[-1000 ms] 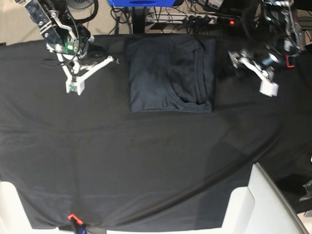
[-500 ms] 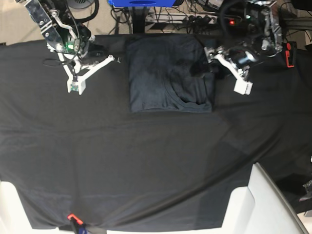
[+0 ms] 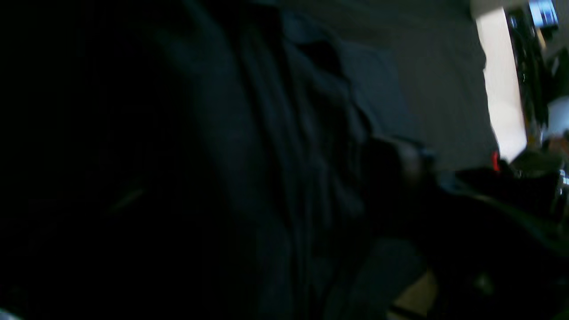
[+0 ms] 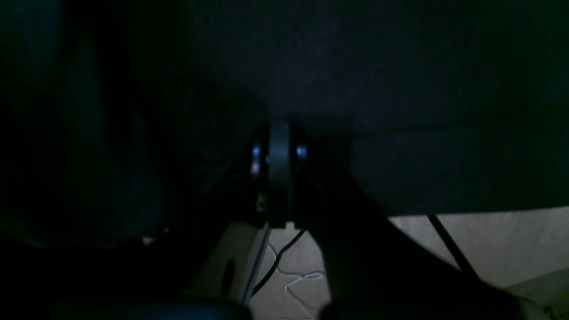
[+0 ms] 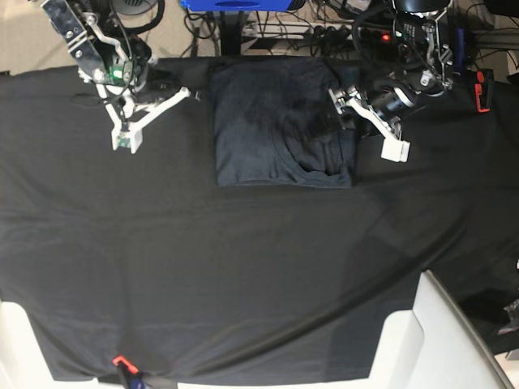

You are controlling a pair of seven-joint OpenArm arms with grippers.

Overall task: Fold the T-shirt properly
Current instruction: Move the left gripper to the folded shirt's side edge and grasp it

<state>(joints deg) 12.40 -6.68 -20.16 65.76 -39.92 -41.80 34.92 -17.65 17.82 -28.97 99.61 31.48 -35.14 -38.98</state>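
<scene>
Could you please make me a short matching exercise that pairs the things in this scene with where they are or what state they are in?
Things:
1. T-shirt
2. left tool
3. right tool
4. table covering cloth

Descriptions:
A. shut, over bare cloth, apart from the garment
B. folded into a rectangle at the far middle of the table
C. open, at the folded garment's edge, one finger at the fabric
D. spread black over the whole table

Pairs: 1-B, 2-C, 3-A, 4-D
</scene>
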